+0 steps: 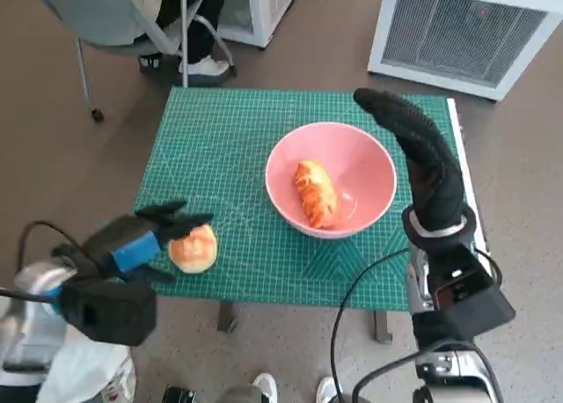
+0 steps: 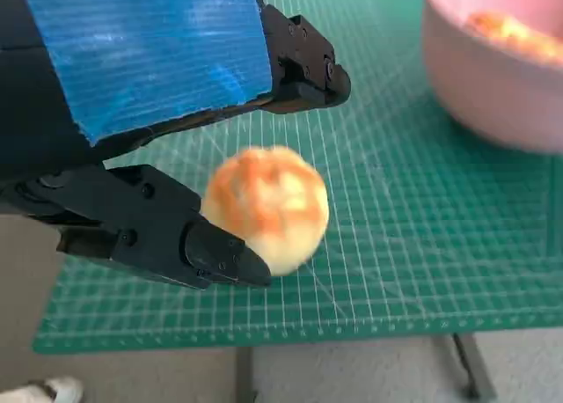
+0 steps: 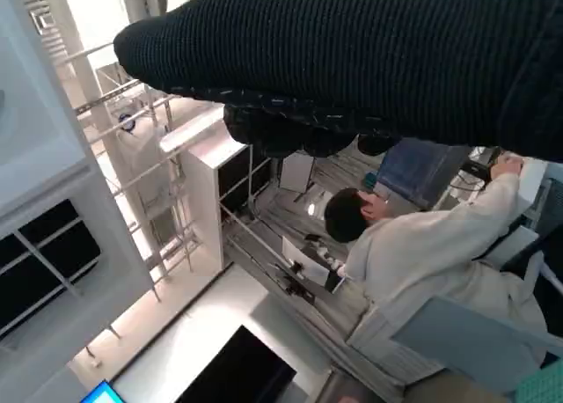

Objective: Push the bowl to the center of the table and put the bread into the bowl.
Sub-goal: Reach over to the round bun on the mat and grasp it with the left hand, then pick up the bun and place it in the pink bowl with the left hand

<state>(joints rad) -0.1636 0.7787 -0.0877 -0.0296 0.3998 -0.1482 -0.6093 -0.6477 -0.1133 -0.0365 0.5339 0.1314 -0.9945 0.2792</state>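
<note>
We see the left hand (image 1: 158,233) open, fingers either side of the round bread (image 1: 193,248) on the mat (image 1: 220,139); the pink bowl (image 1: 369,161) sits mid-table holding a long roll (image 1: 316,193), right hand (image 1: 413,139) outstretched above, holding nothing.

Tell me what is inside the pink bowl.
The pink bowl holds one long golden bread roll, lying on its bottom. Nothing else shows inside; the bit of the bowl's bottom under the roll is covered. A round bun lies outside on the mat.

table (image 1: 457,130), green cutting mat (image 1: 220,148), pink bowl (image 1: 369,170), bread roll (image 1: 195,249)
</note>
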